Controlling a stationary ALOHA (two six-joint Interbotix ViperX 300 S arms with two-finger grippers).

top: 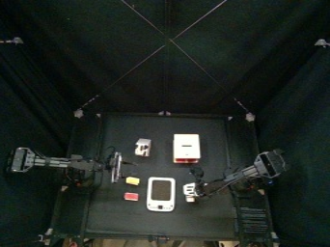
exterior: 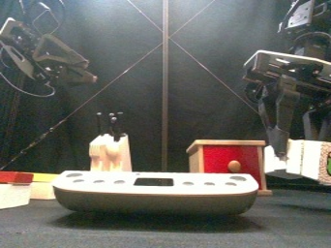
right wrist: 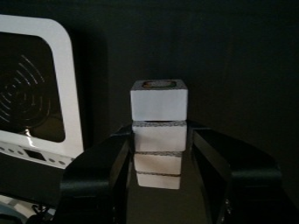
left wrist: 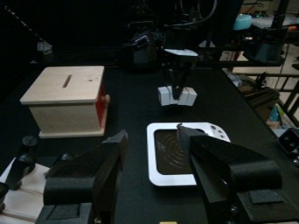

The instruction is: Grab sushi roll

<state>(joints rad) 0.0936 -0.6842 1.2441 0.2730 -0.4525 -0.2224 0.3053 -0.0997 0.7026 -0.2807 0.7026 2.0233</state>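
- We find the sushi roll (right wrist: 159,98) in the right wrist view as a small white stubby piece with a darker rim on top, at the head of a short row of white pieces running between the right gripper's (right wrist: 160,147) jaws.
- The right jaws stand spread, one on each side of that row; we cannot tell whether they touch the pieces.
- In the top view the right gripper (top: 195,188) sits just beside the white rounded tray (top: 160,193), on its right, near the table's (top: 219,135) front edge.
- In the front view, a white block with a coloured face hangs by the right gripper (exterior: 308,160) above the table; we cannot tell whether it is the roll.
- The left gripper (left wrist: 149,175) rests over the table's left side, its jaws spread apart with nothing between them.
- A light wooden box with a red front (exterior: 229,162) stands behind the tray, toward the right.
- A white-and-brown piece (exterior: 108,152) stands left of the box.
- Small red (top: 133,195) and yellow (top: 130,180) pieces lie left of the tray.
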